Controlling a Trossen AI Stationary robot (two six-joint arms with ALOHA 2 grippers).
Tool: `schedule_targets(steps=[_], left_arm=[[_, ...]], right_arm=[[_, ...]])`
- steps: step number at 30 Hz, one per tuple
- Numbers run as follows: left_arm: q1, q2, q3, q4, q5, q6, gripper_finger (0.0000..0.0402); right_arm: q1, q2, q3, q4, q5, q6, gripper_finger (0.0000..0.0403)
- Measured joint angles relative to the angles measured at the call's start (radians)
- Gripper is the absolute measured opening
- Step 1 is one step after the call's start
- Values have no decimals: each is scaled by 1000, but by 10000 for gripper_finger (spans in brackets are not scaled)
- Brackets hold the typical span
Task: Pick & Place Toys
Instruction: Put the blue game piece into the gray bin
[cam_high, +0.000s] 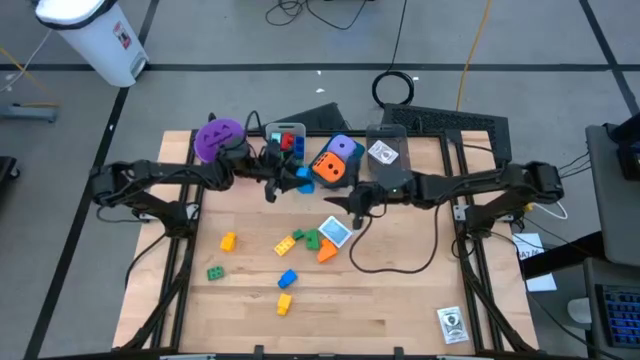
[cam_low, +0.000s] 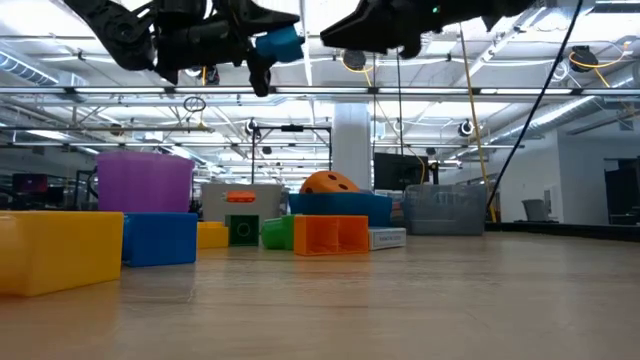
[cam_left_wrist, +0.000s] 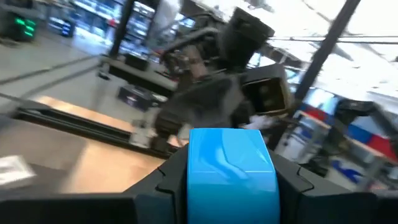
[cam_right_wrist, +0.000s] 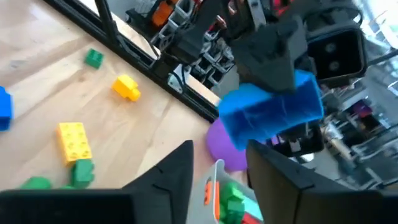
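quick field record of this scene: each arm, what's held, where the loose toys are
left gripper: raised above the table, jaws shut on blue brick
right gripper: raised beside it, jaws open, holding nothing
handover: the brick sits in the left jaws only
loose bricks: scattered on the wooden table nearer the front edge
purple cup: at the back, on the left arm's side
orange die: in a bin at the back

Counted from the high view, eight loose bricks lie on the table: three yellow bricks (cam_high: 228, 241), three green bricks (cam_high: 215, 272), one blue brick on the wood (cam_high: 288, 278) and one orange brick (cam_high: 326, 253). One more blue brick (cam_high: 301, 178) is up in the air. There are two dotted dice, one orange die (cam_high: 329, 167) and one purple die (cam_high: 343, 147), one purple cup (cam_high: 217, 137), and two robot arms.
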Motion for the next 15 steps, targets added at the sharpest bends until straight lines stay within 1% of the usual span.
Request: schedule_targets(steps=[4, 6, 8, 11, 15], left_arm=[[71, -17, 0, -75, -18, 87, 144], [107, -19, 0, -153, -72, 139, 144], [137, -19, 0, -227, -155, 201, 144], [169, -12, 0, -323, -305, 288, 145], [207, -10, 0, -400, -433, 359, 145]], right_arm=[[-9, -58, 0, -118, -11, 86, 165], [-18, -70, -1, -175, -14, 135, 171], [-25, -80, -34, -179, -14, 176, 175], [-26, -82, -111, -110, -14, 193, 175], [-25, -81, -231, 57, -17, 206, 170]])
